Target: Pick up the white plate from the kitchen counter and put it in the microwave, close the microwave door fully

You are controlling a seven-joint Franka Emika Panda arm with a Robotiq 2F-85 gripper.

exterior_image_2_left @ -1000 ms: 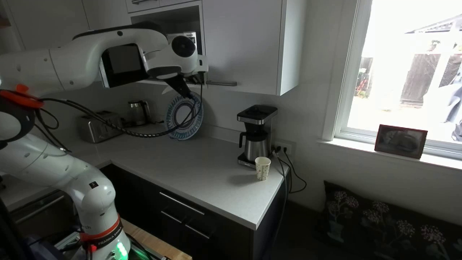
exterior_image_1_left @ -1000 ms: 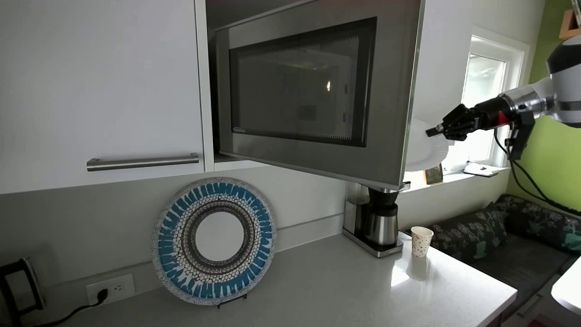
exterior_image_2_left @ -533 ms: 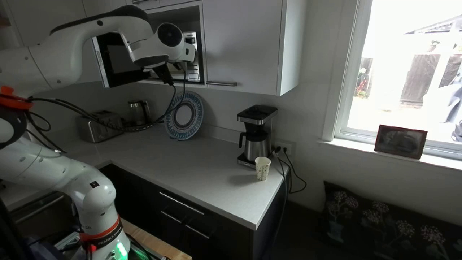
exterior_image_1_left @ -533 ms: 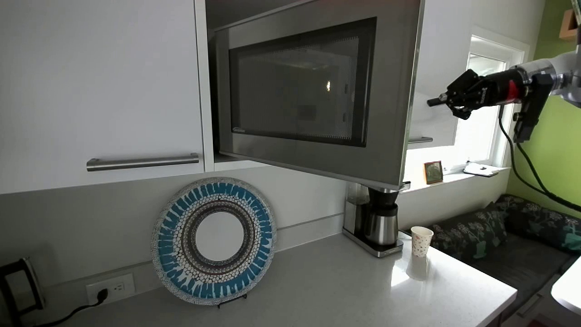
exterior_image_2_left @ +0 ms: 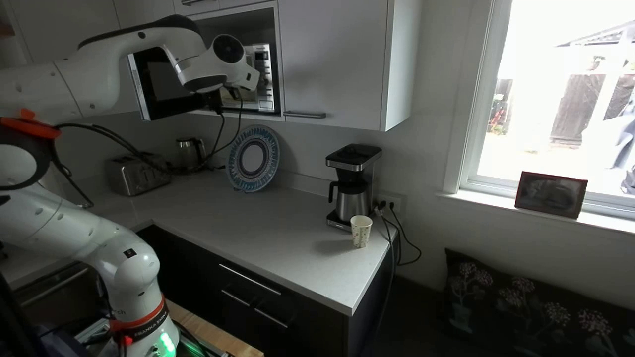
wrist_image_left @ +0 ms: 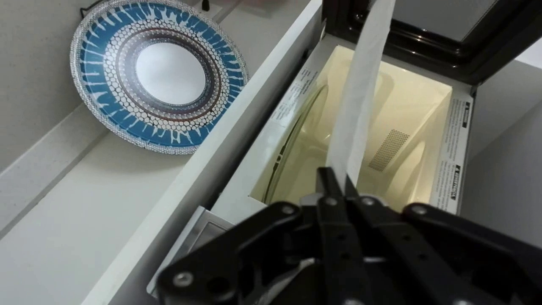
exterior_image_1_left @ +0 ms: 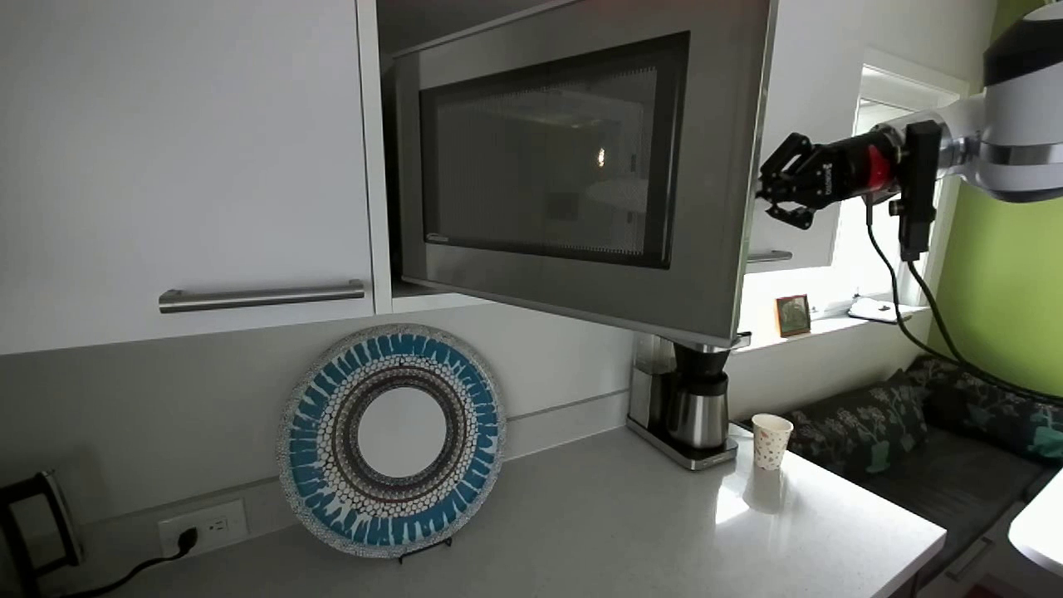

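The white plate (wrist_image_left: 358,97) shows nearly edge-on in the wrist view, pinched between the fingertips of my gripper (wrist_image_left: 334,182). It stands in front of the lit, cream-coloured cavity of the microwave (wrist_image_left: 451,152). The microwave door (wrist_image_left: 423,55) is swung open; its outer side faces an exterior view (exterior_image_1_left: 548,291). There my gripper (exterior_image_1_left: 762,193) is beside the door's free edge, fingertips partly behind it, and the plate is hidden behind the door. In an exterior view (exterior_image_2_left: 217,101) the gripper is mostly hidden by the wrist. The light grey kitchen counter (exterior_image_1_left: 581,523) lies below.
A large blue-and-white patterned plate (exterior_image_1_left: 473,415) stands against the wall under the microwave. A coffee maker (exterior_image_1_left: 693,407) and a paper cup (exterior_image_1_left: 771,444) stand on the counter. White cabinets (exterior_image_2_left: 337,64) flank the microwave niche. A toaster (exterior_image_2_left: 134,173) stands farther along.
My gripper has risen and rolled, then moved in behind the open door. The plate's face showed beyond the door's edge one second ago; it is now hidden from both exterior views.
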